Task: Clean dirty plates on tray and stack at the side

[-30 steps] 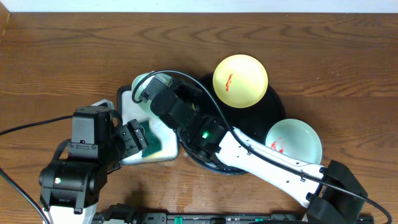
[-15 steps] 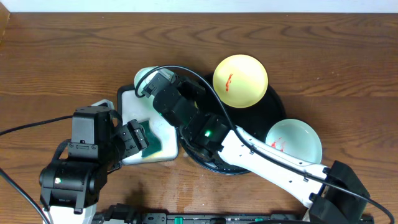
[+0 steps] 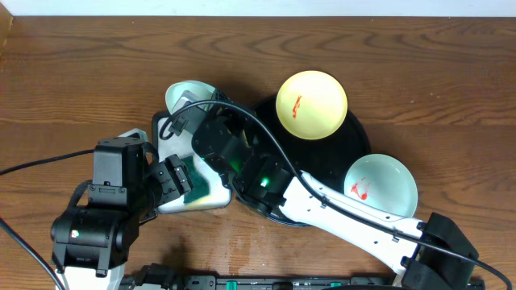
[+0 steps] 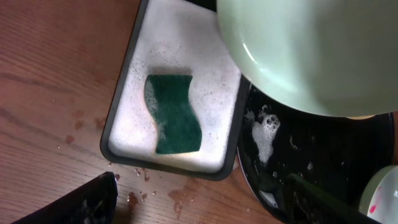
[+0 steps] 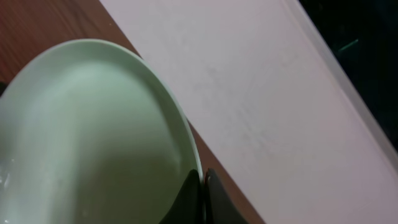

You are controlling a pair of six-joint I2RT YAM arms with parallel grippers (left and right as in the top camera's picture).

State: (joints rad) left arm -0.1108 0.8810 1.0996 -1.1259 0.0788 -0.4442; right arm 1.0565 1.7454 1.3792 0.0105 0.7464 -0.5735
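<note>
My right gripper [image 5: 202, 186] is shut on the rim of a pale mint-green plate [image 5: 93, 137] and holds it over the far left corner of the white soap tray; it shows in the overhead view [image 3: 187, 94] and fills the top of the left wrist view [image 4: 311, 50]. A yellow plate [image 3: 312, 105] with a red smear rests on the black dish [image 3: 355, 145]. A second mint-green plate [image 3: 381, 184] with a red smear sits at the dish's right edge. My left gripper [image 3: 179, 179] is open and empty at the soap tray's near left corner.
A white soap tray [image 4: 168, 37] holds foam and a green sponge [image 4: 173, 114]. Water drops lie on the wood in front of it. Suds lie in the black dish [image 4: 273, 162]. My right arm stretches across the dish from the near right.
My right gripper has raised the mint-green plate a little higher above the tray's far end. The left arm has not moved.
</note>
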